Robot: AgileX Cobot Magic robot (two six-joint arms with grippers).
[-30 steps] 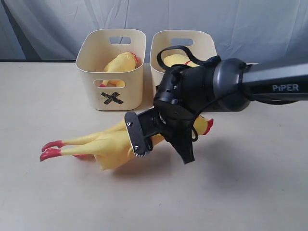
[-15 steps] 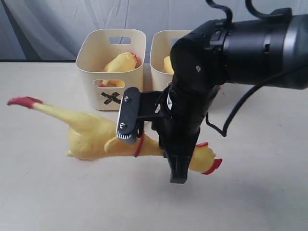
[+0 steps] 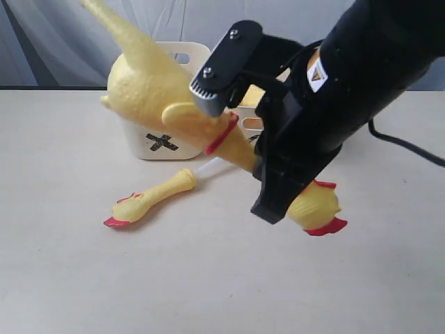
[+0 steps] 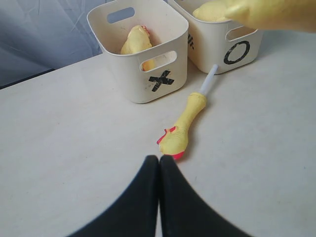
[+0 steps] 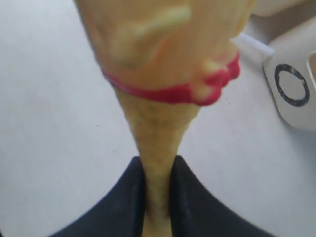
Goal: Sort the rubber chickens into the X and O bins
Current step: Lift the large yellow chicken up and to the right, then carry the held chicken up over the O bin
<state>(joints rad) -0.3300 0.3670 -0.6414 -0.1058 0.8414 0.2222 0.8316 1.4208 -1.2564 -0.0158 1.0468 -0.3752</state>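
Observation:
My right gripper point(image 3: 248, 132) is shut on the neck of a large yellow rubber chicken point(image 3: 149, 87) and holds it in the air in front of the bins. Its feet point up and its red-combed head point(image 3: 318, 209) hangs low. In the right wrist view the fingers point(image 5: 157, 167) pinch the neck below the red neck band point(image 5: 173, 91). A small chicken-head piece point(image 3: 158, 197) with a white stick lies on the table before the X bin point(image 3: 141, 138). The X bin point(image 4: 148, 84) and the O bin point(image 4: 232, 49) each hold a chicken. My left gripper point(image 4: 159, 160) is shut and empty, high above the table.
The beige table point(image 3: 83, 278) spreads out in front of the bins. A grey curtain point(image 3: 55, 42) hangs behind. In the exterior view my right arm and the held chicken cover the O bin and much of the X bin.
My right gripper has lifted the large chicken off the table and swung it up, feet high. The small chicken-head piece that lay under it now shows on the table.

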